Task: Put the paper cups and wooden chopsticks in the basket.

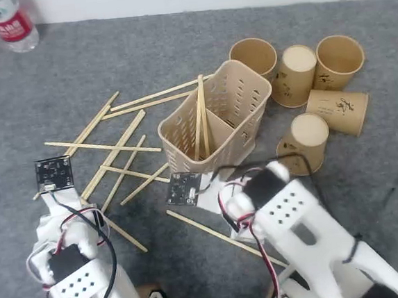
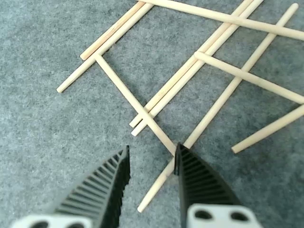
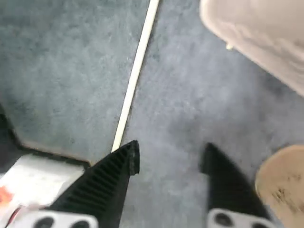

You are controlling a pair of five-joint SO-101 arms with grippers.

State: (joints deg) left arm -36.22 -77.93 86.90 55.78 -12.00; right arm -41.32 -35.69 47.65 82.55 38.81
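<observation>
Grey felt cloth (image 1: 370,190) is recorded across the table in the high view. A beige slotted basket (image 1: 214,123) is set upright near the centre, with two chopsticks (image 1: 199,114) stood inside it. Five paper cups (image 1: 296,74) are grouped just beside the basket on the right; one of them is laid on its side. Loose wooden chopsticks (image 1: 109,153) are scattered and crossed on the cloth to the basket's left, ahead of the left arm (image 1: 74,271). A single chopstick (image 1: 224,236) is laid between the basket and the right arm (image 1: 302,216). A plastic bottle (image 1: 10,24) is noted at the far left corner.

Left wrist view: the left gripper (image 2: 153,148) is held spread and empty, low over the crossed wooden chopsticks. One stick is seen running between its fingers.

Right wrist view: the right gripper (image 3: 171,144) is held parted and empty over bare cloth. The single chopstick (image 3: 135,76) is ended just beside one fingertip. The basket and one cup are seen near.
</observation>
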